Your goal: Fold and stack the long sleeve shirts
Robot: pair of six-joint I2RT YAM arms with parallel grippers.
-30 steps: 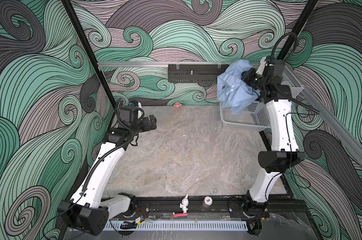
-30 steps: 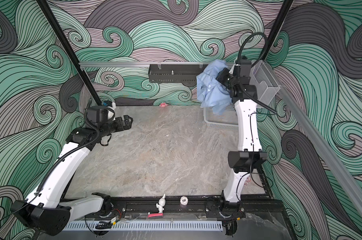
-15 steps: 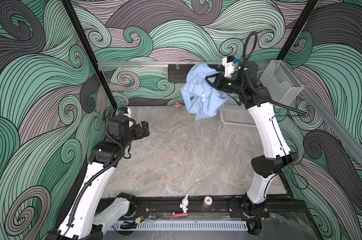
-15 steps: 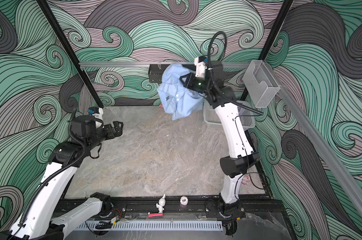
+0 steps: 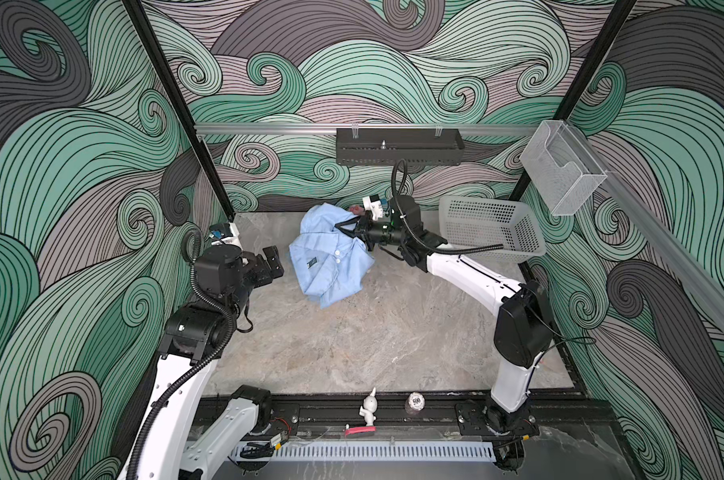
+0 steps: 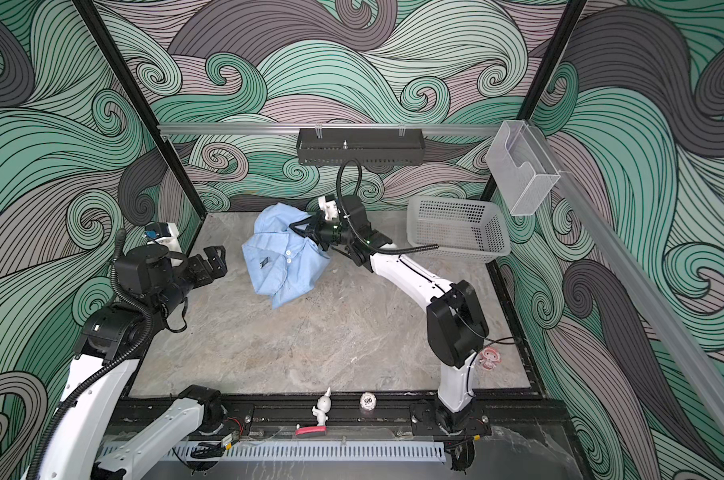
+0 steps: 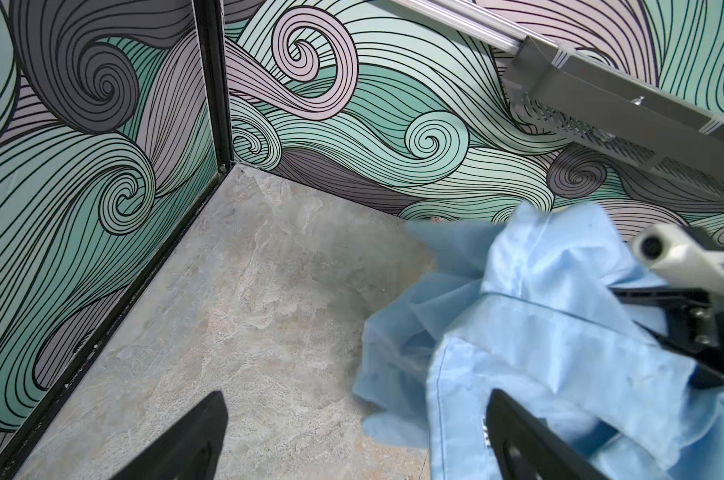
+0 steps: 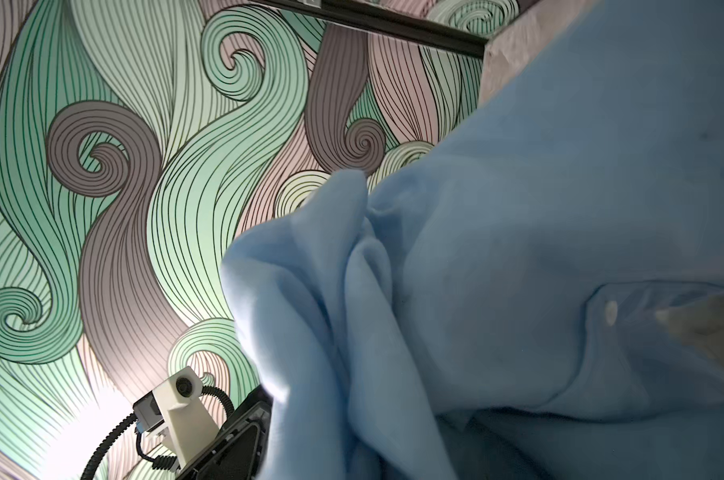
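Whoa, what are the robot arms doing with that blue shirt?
The right end effector is shut on a bunched-up light blue shirt, holding it near the back of the table, left of the white basket. The shirt is crumpled, not folded yet. The left end effector is open right beside the shirt and grips nothing.

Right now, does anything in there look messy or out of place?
Only the light blue button-up shirt: it is a crumpled bundle, pinched in the right gripper near the back of the table rather than lying flat. The left gripper is open and empty beside it. Nothing looks spilled or broken.
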